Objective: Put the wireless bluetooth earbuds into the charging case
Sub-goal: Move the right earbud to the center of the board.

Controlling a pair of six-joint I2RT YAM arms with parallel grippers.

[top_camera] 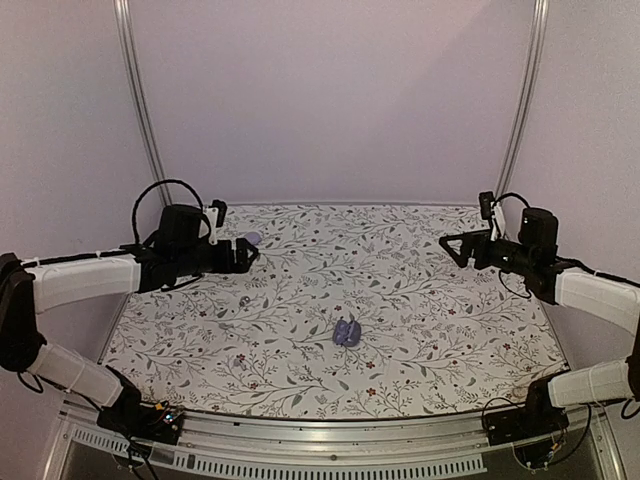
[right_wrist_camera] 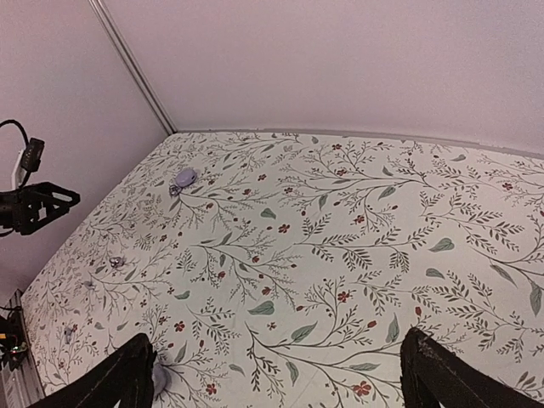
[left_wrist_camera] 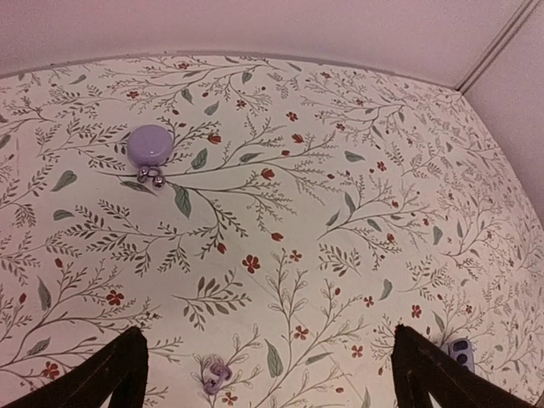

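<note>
Picking up the tiny earbud [top_camera: 244, 299] comes first, I judge. It lies at 6 o'clock from the left gripper [left_wrist_camera: 268, 333], and the charging case [top_camera: 347, 331] at 4 o'clock. Its jaws and those of the right gripper [right_wrist_camera: 276, 336] stand wide and empty. Descend straight, pinch gently.

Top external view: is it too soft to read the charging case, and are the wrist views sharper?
Top external: soft and pink-tinted, the charging case just a lavender blob. Left wrist: crisp, evenly lit, only small glints on the shiny beads by the lavender disc. Right wrist: sharp cloth print, its fingers dark silhouettes.
</note>
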